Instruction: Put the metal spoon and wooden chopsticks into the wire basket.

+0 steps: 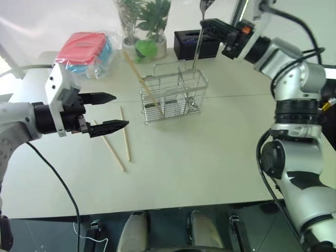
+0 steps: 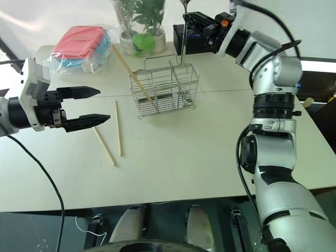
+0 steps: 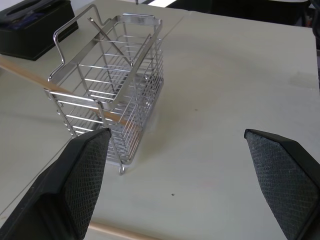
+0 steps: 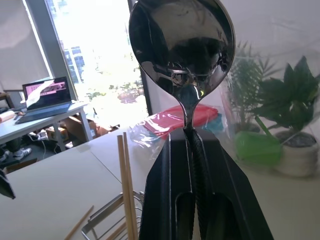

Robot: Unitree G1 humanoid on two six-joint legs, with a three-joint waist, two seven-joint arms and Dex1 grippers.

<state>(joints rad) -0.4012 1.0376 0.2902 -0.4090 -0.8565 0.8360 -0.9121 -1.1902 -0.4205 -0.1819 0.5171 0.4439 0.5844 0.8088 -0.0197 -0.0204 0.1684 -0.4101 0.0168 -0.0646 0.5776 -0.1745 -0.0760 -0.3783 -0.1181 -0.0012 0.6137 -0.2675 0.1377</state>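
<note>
- On the pale table (image 1: 210, 157) we see the wire basket (image 1: 173, 97), two chopsticks leaning inside, two wooden chopsticks (image 1: 125, 134) lying beside it.
- Our right gripper (image 1: 210, 26) pinches the metal spoon (image 4: 182, 55) upright above the basket.
- Our left gripper (image 1: 107, 112) hovers, fingers spread.
- Beyond: plants (image 1: 144, 16), black tissue box (image 1: 195, 44), bright windows.

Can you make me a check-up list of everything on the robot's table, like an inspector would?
Surface: pale table, bare at the front.
Job's things: wire basket upright mid-table; two chopsticks lean in its left end; two chopsticks lie on the table left of it; metal spoon hangs handle-down over the basket's right end, bowl up.
Clutter: black tissue box, potted plants, bagged red and blue packs, all at the back.
Grippers: left gripper open, empty, above the loose chopsticks; right gripper shut on the spoon.
Cables: black cable under the left arm.
Surroundings: windows and a desk with a laptop.
</note>
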